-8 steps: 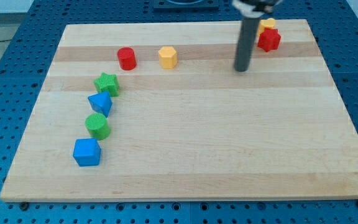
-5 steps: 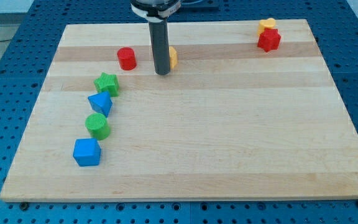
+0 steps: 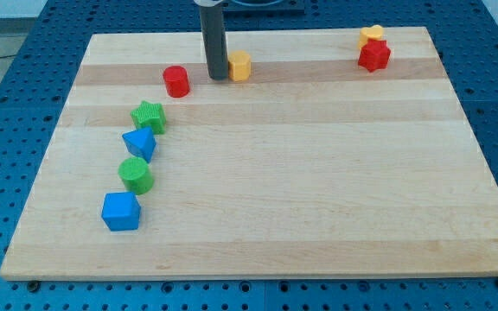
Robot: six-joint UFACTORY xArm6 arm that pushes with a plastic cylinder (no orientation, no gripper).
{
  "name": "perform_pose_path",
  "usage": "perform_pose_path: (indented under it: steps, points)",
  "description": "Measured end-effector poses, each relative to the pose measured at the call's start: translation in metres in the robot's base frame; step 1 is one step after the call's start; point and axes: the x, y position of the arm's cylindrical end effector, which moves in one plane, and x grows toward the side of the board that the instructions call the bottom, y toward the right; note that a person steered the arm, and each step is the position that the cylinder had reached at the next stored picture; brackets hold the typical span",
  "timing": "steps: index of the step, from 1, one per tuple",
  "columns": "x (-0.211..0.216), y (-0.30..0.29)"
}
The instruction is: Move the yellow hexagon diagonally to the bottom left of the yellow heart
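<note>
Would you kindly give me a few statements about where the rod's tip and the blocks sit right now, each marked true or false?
1. My tip sits against the yellow hexagon's left side in the view. True.
2. The red cylinder lies right of the hexagon. False: it lies left of my tip.
3. The yellow heart touches the red star. True.
4. The hexagon lies beside the heart. False: it is far to the heart's left.

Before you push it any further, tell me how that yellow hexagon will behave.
The yellow hexagon looks small and squat, so it will probably slide rather than tip. My tip sits at its left edge, slightly low, so it may twist off line. The wooden board looks smooth, so drag is likely low.
</note>
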Motion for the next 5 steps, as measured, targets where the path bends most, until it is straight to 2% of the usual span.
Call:
perform_pose_path:
  steps: [3,5]
  points:
    - [-0.035,0.087]
    - [-0.039,0.137]
